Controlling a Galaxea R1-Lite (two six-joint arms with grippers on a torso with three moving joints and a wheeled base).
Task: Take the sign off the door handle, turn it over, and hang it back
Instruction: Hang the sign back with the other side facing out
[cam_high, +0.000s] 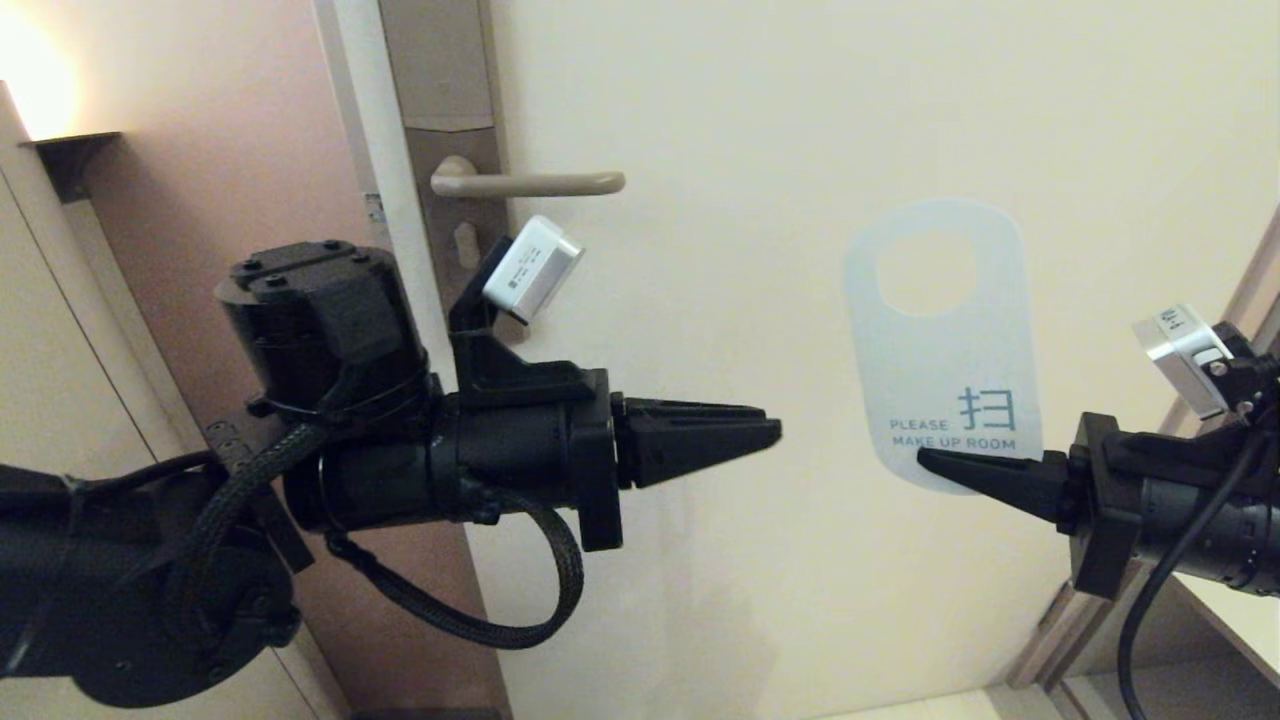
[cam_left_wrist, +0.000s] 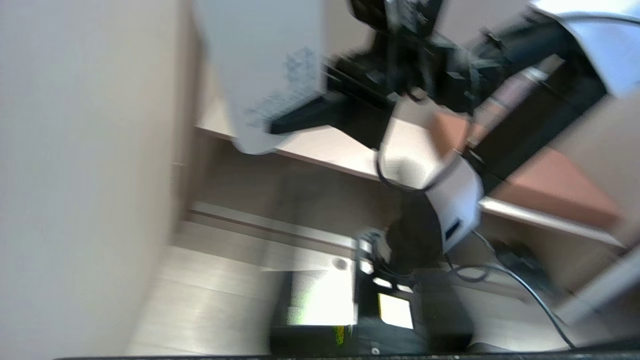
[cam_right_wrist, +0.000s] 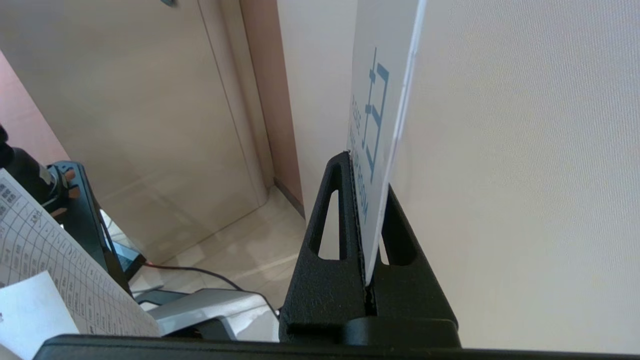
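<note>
The sign (cam_high: 945, 360) hangs upright in the air in front of the door, well right of the door handle (cam_high: 540, 183) and lower than it. Its white face with blue "PLEASE MAKE UP ROOM" faces me, and the oval hole is at the top. My right gripper (cam_high: 925, 458) is shut on the sign's bottom edge. The right wrist view shows the sign (cam_right_wrist: 372, 125) edge-on, pinched between the right gripper's (cam_right_wrist: 367, 172) two black fingers. The handle is bare. My left gripper (cam_high: 775, 430) points right at mid-height, left of the sign and apart from it, and holds nothing. The left wrist view shows the sign (cam_left_wrist: 260, 65).
The cream door (cam_high: 750, 100) fills the background, with the tall backplate (cam_high: 450, 100) at its left edge. A pinkish wall and a lit lamp (cam_high: 30, 80) are at far left. A door frame (cam_high: 1250, 300) stands at far right. A printed sheet (cam_right_wrist: 50, 280) shows in the right wrist view.
</note>
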